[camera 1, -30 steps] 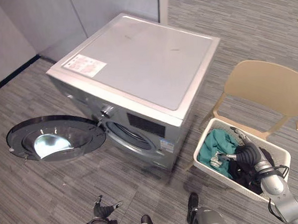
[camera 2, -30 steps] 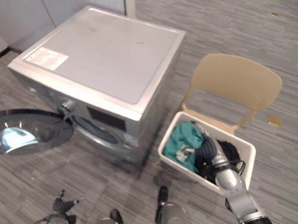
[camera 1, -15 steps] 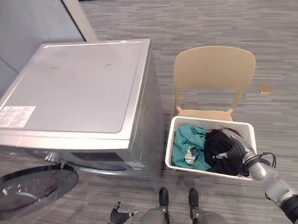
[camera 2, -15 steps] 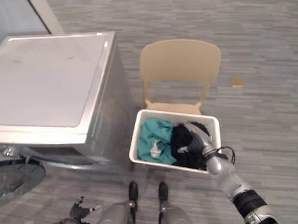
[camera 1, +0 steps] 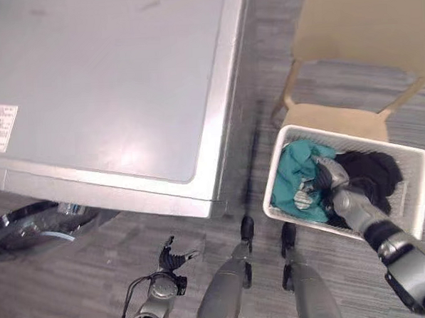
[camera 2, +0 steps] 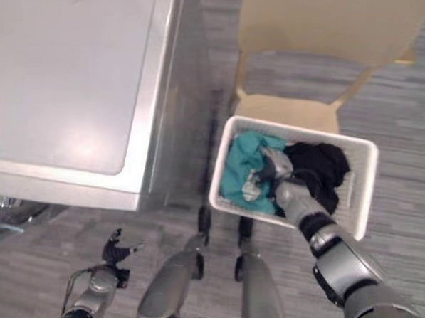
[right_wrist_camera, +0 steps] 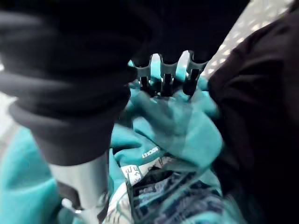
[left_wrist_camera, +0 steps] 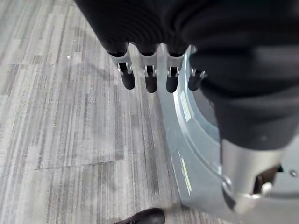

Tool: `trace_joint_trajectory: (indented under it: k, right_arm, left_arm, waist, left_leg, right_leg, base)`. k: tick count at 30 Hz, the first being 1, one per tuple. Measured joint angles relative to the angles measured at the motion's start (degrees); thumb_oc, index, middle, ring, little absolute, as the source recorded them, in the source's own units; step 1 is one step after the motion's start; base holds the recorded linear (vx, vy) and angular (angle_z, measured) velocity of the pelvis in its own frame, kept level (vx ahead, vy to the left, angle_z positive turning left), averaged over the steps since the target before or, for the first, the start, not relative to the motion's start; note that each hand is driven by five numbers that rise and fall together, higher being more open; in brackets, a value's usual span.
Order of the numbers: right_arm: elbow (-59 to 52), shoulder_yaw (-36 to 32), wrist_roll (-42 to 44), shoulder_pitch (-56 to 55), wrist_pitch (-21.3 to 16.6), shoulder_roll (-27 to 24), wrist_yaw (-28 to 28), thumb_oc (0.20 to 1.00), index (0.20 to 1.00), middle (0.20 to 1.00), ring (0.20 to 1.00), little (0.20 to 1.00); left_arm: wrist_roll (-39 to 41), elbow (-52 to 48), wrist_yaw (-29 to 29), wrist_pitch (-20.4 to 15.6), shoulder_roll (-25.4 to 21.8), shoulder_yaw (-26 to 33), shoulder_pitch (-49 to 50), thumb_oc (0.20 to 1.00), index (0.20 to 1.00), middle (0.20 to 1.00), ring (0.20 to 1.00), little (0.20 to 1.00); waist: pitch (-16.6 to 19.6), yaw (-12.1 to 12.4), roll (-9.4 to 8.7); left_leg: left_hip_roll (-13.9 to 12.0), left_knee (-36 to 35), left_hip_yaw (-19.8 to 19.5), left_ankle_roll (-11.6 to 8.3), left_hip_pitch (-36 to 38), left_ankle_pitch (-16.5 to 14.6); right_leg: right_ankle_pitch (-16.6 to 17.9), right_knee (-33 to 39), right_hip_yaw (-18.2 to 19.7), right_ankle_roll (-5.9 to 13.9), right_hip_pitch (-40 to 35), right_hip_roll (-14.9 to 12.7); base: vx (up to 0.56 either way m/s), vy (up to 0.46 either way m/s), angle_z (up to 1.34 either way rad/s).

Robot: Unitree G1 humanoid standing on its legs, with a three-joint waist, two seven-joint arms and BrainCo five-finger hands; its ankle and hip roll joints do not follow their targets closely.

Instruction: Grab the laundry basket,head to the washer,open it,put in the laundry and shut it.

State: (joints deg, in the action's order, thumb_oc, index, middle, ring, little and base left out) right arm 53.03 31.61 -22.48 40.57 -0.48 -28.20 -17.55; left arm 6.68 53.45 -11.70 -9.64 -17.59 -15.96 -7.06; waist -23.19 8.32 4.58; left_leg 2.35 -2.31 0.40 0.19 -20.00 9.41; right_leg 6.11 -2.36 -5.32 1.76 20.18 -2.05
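Laundry basket (camera 1: 414, 207) sits on a chair beside the washer (camera 1: 109, 93); right hand (camera 1: 326, 179) is down in it, fingers (right_wrist_camera: 161, 84) spread over teal cloth (camera 1: 293, 177). Left hand (camera 1: 172, 259) hangs relaxed, holding nothing.

White plastic laundry basket (camera 1: 417, 205) with perforated walls sits on the seat of a tan chair, just beside the washer (camera 1: 109, 86). Inside it there's a teal garment (camera 1: 299, 176) bunched on the side nearer the washer and a black garment (camera 1: 370, 173) piled on the other side, both touching. The washer is a silver front-loader with a flat top, and its round door (camera 1: 31, 232) is swung open low at the front.
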Motion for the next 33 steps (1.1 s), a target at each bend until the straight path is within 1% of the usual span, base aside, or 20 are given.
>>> trace_joint_trajectory:
  k: [2,3,5,8,11,15,16,17,18,21,22,23,24,25,26,27,29,31,32,33]
  right_arm:
    - [2.0,1.0,0.0,2.8,0.3,0.0,-0.7,1.000,1.000,1.000,1.000,1.000]
    - [2.6,1.0,0.2,3.5,0.5,0.1,-1.1,1.000,1.000,1.000,1.000,1.000]
    - [5.9,2.4,0.7,5.8,0.5,0.0,-1.2,0.200,0.200,0.200,0.200,0.200]
    - [6.7,2.5,2.4,6.5,0.8,0.0,-1.4,0.200,0.200,0.200,0.200,0.200]
    - [3.4,0.3,4.9,4.7,1.0,0.1,-1.3,0.200,0.200,0.200,0.200,0.200]
    - [-8.3,-6.9,9.3,-5.6,0.8,0.6,-1.3,0.200,0.200,0.200,0.200,0.200]
    - [-9.8,-7.5,10.7,-7.0,0.6,1.1,-1.4,0.200,0.200,0.200,0.200,0.200]
    - [-13.1,-10.5,12.3,-9.3,0.5,1.6,-1.3,0.200,0.200,0.200,0.200,0.200]
    - [-17.3,-13.3,14.2,-12.5,0.2,2.1,-1.4,0.200,0.200,0.200,0.200,0.200]
    - [-26.5,-16.8,16.5,-19.1,-0.5,2.1,-1.0,0.200,0.200,0.200,0.200,0.200]
    - [-29.5,-17.9,17.0,-21.0,-1.0,2.1,-1.0,0.200,0.200,0.200,0.200,0.200]
    - [-31.4,-18.4,18.2,-21.9,-2.1,2.2,-0.9,0.200,0.200,0.200,0.200,0.200]
    - [-37.0,-21.6,20.6,-25.7,-2.1,2.4,0.9,0.200,0.200,0.200,0.200,0.200]
    - [-40.9,-22.7,21.8,-28.0,-2.1,2.4,2.5,0.200,0.200,0.200,0.200,0.200]
    - [-46.1,-23.1,23.8,-31.0,-3.2,2.6,4.4,0.200,0.200,0.200,0.200,0.200]
    - [-46.7,-22.7,24.9,-31.7,-4.7,2.8,5.4,0.200,0.200,0.200,0.200,0.200]
    - [-47.5,-22.7,27.4,-32.8,-5.7,3.0,7.3,0.200,0.200,0.200,0.200,0.200]
    - [-49.6,-22.3,30.2,-33.9,-5.7,3.3,9.9,0.200,0.200,0.200,0.200,0.200]
    - [-52.2,-21.8,32.1,-34.9,-5.7,3.4,12.3,0.200,0.200,0.200,0.200,0.200]
    - [-53.5,-21.4,32.7,-35.5,-6.2,3.4,13.3,0.200,0.200,0.200,0.200,0.200]
  left_arm:
    - [0.7,0.2,0.0,-0.3,-0.3,-0.5,-0.1,1.000,1.000,1.000,1.000,1.000]
    - [2.1,0.4,-0.1,-0.4,-0.4,-0.6,-0.1,1.000,1.000,1.000,1.000,1.000]
    - [2.2,0.3,-0.3,-0.5,-0.5,-1.3,-0.2,1.000,1.000,1.000,1.000,1.000]
    - [2.2,0.2,-0.3,-0.5,-0.5,-2.1,-0.8,1.000,1.000,1.000,1.000,1.000]
    - [2.2,-1.6,-0.3,-0.5,-0.6,-2.1,-0.8,1.000,1.000,1.000,1.000,1.000]
    - [2.2,-3.8,-0.3,0.1,-0.5,-1.6,-0.4,1.000,1.000,1.000,1.000,1.000]
    - [2.2,-3.8,-0.3,0.2,-0.6,-1.6,-0.2,1.000,1.000,1.000,1.000,1.000]
    - [2.2,-4.6,-0.3,0.3,-0.5,-1.3,-0.1,1.000,1.000,1.000,1.000,1.000]
    - [2.2,-6.1,-0.2,0.5,-0.5,-0.6,0.3,1.000,1.000,1.000,1.000,1.000]
    - [2.2,-8.2,0.2,1.1,-0.3,2.0,1.0,1.000,1.000,1.000,1.000,1.000]
    - [2.2,-8.7,0.3,1.3,-0.3,3.4,1.8,1.000,1.000,1.000,1.000,1.000]
    - [2.2,-8.7,0.4,1.5,-0.8,4.2,2.5,1.000,1.000,1.000,1.000,1.000]
    - [2.2,-10.2,0.9,2.4,-0.2,5.4,3.5,1.000,1.000,1.000,1.000,1.000]
    - [2.2,-11.7,1.3,2.8,-0.2,6.1,4.9,1.000,1.000,1.000,1.000,1.000]
    - [2.2,-14.4,1.9,2.7,-0.2,8.2,8.7,1.000,1.000,1.000,1.000,1.000]
    - [2.2,-14.6,1.9,2.8,-0.6,8.4,10.4,1.000,1.000,1.000,1.000,1.000]
    - [2.2,-14.2,2.6,3.5,-0.9,8.5,12.3,1.000,1.000,1.000,1.000,1.000]
    - [2.2,-15.7,3.1,3.8,-0.9,8.5,13.3,1.000,1.000,1.000,1.000,1.000]
    - [2.2,-17.1,3.4,3.9,-0.9,8.6,14.2,1.000,1.000,1.000,1.000,1.000]
    - [2.2,-17.5,3.7,3.9,-0.8,8.6,14.2,1.000,1.000,1.000,1.000,1.000]
  waist:
    - [-0.4,-0.1,0.02]
    - [-0.7,0.4,-0.19]
    - [-0.9,1.4,-0.39]
    - [-1.1,1.4,-0.40]
    - [-1.0,1.6,-0.40]
    - [-1.1,1.6,-0.37]
    - [-1.0,0.9,-0.47]
    - [-1.0,0.8,-0.47]
    - [-1.0,0.6,-0.51]
    - [-0.8,-0.9,-1.02]
    - [-0.7,-1.4,-1.33]
    - [0.3,-3.0,-2.62]
    - [0.6,-3.3,-3.36]
    - [0.8,-3.3,-3.57]
    - [1.6,-3.1,-4.53]
    - [3.2,-3.7,-5.10]
    - [6.3,-4.5,-6.21]
    - [7.4,-4.4,-7.05]
    - [7.9,-3.6,-7.28]
    - [8.0,-3.6,-7.21]
  left_leg:
    - [0.0,-0.1,-1.2,-0.24,-1.2,0.2]
    - [0.0,-0.2,-1.5,-0.19,-1.4,0.4]
    - [-0.1,-0.2,-2.4,-0.24,-2.4,0.5]
    - [-0.1,-0.5,-3.5,-0.83,-2.9,1.1]
    - [-0.2,-0.7,-4.7,-1.18,-2.5,1.4]
    - [-0.2,-2.1,-6.0,-1.48,1.3,1.7]
    - [-0.2,-2.2,-5.9,-2.17,2.5,1.1]
    - [-0.2,-2.3,-5.8,-2.53,2.9,0.7]
    - [-0.2,-2.3,-5.7,-2.62,3.5,0.6]
    - [0.0,-2.3,-5.5,-2.36,6.3,0.0]
    - [0.0,-2.4,-5.6,-2.31,7.2,-0.1]
    - [0.0,-2.3,-5.1,-2.23,8.2,-0.3]
    - [0.0,-2.3,-4.2,-1.86,10.1,-0.7]
    - [0.0,-2.3,-3.7,-1.59,11.3,-1.1]
    - [-0.2,-2.3,-2.5,-1.37,13.5,-1.9]
    - [-0.1,-2.3,-2.1,-1.40,14.2,-2.5]
    - [-0.2,-2.3,-0.9,-1.31,15.2,-3.2]
    - [-0.3,-2.3,0.7,-1.14,16.7,-3.2]
    - [-0.6,-2.3,1.8,-0.83,17.2,-3.3]
    - [-0.7,-2.3,2.0,-0.85,17.4,-3.3]
  right_leg:
    - [0.0,0.2,-1.0,-0.05,0.8,0.1]
    - [-0.1,0.2,-1.4,-0.03,0.8,0.1]
    - [-0.3,0.3,-1.9,-0.03,1.6,0.3]
    - [-0.3,0.8,-3.3,-0.08,1.4,0.3]
    - [-0.3,1.7,-4.4,-0.06,0.3,0.4]
    - [-0.4,2.7,-5.5,-0.08,-4.0,0.6]
    - [-1.0,2.8,-5.1,0.43,-5.0,0.5]
    - [-0.9,2.8,-5.0,0.42,-5.5,0.5]
    - [-0.9,2.8,-5.0,0.38,-6.1,0.4]
    - [-0.9,2.8,-4.7,0.37,-8.8,0.3]
    - [-0.9,2.8,-4.6,0.27,-9.8,0.2]
    - [-0.9,2.8,-4.0,0.25,-10.4,0.2]
    - [-0.9,2.9,-3.6,0.24,-11.9,0.2]
    - [-1.1,2.9,-3.1,0.27,-13.1,0.2]
    - [-1.6,2.9,-1.5,0.57,-14.9,0.3]
    - [-1.9,3.1,-0.7,0.82,-15.3,0.3]
    - [-1.8,3.9,0.1,0.87,-16.1,0.3]
    - [-1.8,3.5,1.7,0.86,-16.6,0.6]
    - [-1.9,2.8,2.9,0.96,-16.4,0.8]
    - [-2.1,2.4,3.1,1.16,-16.4,0.8]
  base:
    - [-0.05,-0.009,0.24]
    - [-0.06,-0.035,0.20]
    - [-0.03,-0.046,0.17]
    - [-0.01,-0.041,0.23]
    - [0.01,-0.029,0.22]
    - [0.02,-0.002,0.15]
    - [0.05,0.009,-0.03]
    - [0.05,0.004,-0.05]
    - [0.05,0.004,0.00]
    - [0.06,0.004,-0.04]
    - [0.07,0.012,-0.15]
    - [0.13,0.054,-0.16]
    - [0.12,0.050,-0.25]
    - [0.09,0.056,-0.42]
    - [0.03,0.037,-0.53]
    - [0.03,0.059,-0.55]
    - [-0.01,0.059,-0.31]
    - [-0.05,0.025,-0.42]
    - [-0.17,-0.033,-0.51]
    - [-0.27,-0.061,-0.33]
